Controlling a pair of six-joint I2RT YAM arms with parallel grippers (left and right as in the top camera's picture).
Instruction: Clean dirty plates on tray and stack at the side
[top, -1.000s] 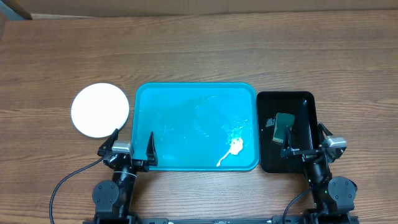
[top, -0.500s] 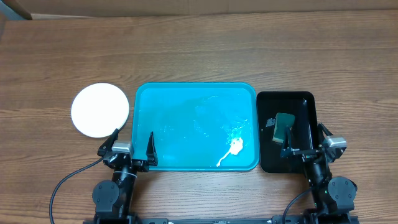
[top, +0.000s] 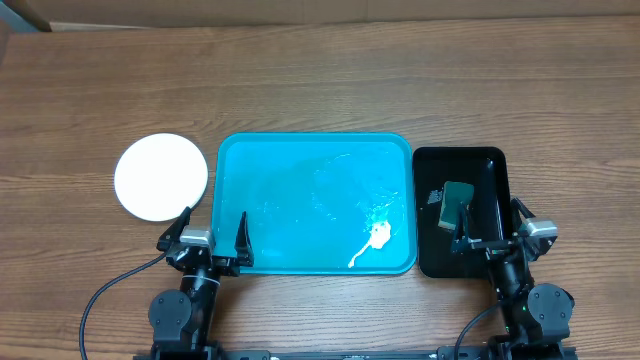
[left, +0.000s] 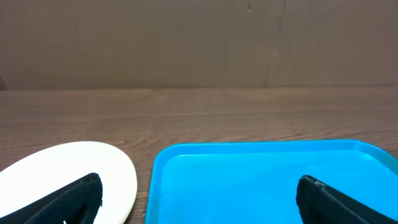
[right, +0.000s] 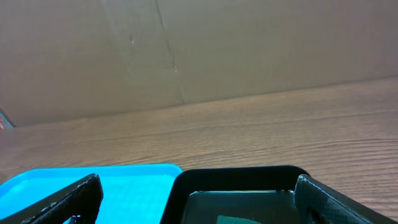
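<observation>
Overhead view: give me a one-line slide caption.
White plate left of the smeared turquoise tray, green sponge in the black tray, left gripper and right gripper open.

The large tray (top: 315, 137) lay in the middle of the table (top: 320, 90). A plate (top: 160, 177) lay on the table to its left, near it but apart; whether others lay under it could not be told. A small tray (top: 490, 160) lay just beside the large tray's right side, with a sponge (top: 457, 203) in its left half. A smear (top: 378, 236) sat in the large tray's near right corner. The left gripper (top: 215, 212) straddled the large tray's near left corner. The right gripper (top: 490, 212) stood at the small tray's near end, the sponge just beside its left finger. A wall (left: 186, 43) stood behind the table's far edge.
</observation>
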